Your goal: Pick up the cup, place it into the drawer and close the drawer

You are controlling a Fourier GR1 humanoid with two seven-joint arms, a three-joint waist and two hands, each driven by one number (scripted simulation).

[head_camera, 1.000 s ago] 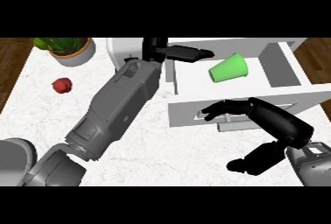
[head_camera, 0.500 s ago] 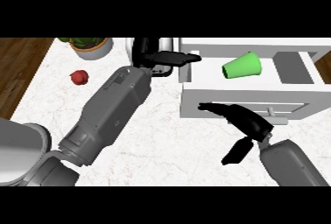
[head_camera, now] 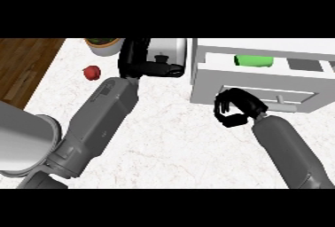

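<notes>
The green cup [head_camera: 254, 60] lay inside the open drawer [head_camera: 262, 84]. The right hand [head_camera: 237, 108], fingers curled on nothing, was against its front; the left hand [head_camera: 147, 62], fingers relaxed, hovered beside it.

Green cup [head_camera: 254, 60] in drawer [head_camera: 262, 82] (open)

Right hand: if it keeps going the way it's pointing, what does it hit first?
Probably the drawer front. The right hand sits just below it with curled fingers, aimed up and left in view toward that white panel. Height is hard to judge from above, so contact isn't certain.
</notes>
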